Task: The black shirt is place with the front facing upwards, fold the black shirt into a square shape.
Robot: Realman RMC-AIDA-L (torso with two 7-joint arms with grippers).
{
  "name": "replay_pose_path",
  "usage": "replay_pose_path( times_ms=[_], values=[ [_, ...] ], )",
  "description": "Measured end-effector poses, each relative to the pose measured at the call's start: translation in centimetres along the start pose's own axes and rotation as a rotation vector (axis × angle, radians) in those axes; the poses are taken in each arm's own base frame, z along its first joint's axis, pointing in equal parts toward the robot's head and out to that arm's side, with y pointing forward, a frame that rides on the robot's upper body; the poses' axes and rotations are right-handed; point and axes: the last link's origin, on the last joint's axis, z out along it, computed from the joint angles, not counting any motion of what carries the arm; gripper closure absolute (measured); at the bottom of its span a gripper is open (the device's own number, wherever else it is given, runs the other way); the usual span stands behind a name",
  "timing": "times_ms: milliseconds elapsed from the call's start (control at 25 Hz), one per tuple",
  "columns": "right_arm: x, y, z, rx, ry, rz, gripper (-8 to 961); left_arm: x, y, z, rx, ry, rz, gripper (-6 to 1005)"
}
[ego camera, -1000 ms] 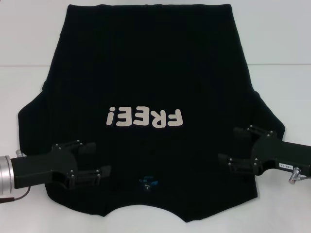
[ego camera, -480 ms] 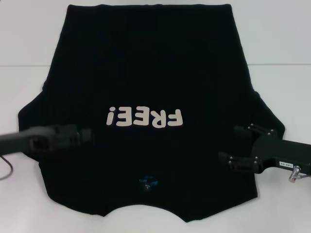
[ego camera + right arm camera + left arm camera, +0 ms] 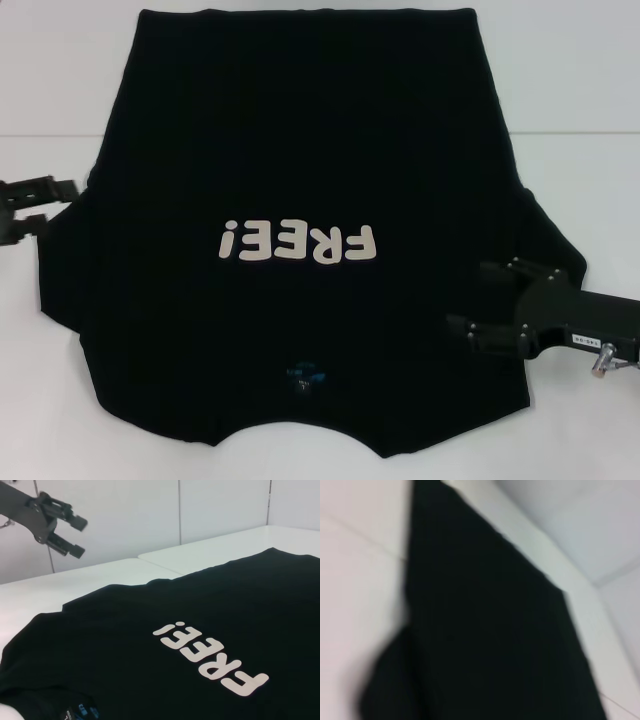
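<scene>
The black shirt point(image 3: 300, 130) lies flat and front up on the white table point(image 3: 580, 180), with the off-white "FREE!" lettering point(image 3: 300, 242) and the small blue neck label point(image 3: 303, 377) toward me. My left gripper point(image 3: 62, 203) is open and empty at the shirt's left sleeve edge, by the frame's left border. My right gripper point(image 3: 467, 296) is open and empty over the shirt's near right shoulder. The right wrist view shows the shirt point(image 3: 150, 610), the lettering point(image 3: 212, 659) and the left gripper point(image 3: 82, 539) hanging open above the table. The left wrist view shows blurred black cloth point(image 3: 490, 645).
The white table shows bare strips on both sides of the shirt and a seam line point(image 3: 570, 133) running across it. White wall panels point(image 3: 150, 515) stand beyond the table's far side in the right wrist view.
My left arm has swung from over the shirt's near left shoulder out to its left sleeve edge. The right gripper has barely moved. The shirt lies as before.
</scene>
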Motion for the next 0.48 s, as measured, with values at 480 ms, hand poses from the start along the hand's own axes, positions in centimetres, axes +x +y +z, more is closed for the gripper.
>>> replay_pose_path(
  times_ms=[480],
  values=[
    [0.3, 0.1, 0.3, 0.002, 0.012, 0.011, 26, 0.0, -3.0, 2.0, 0.271, -0.017, -0.041, 154]
  ],
)
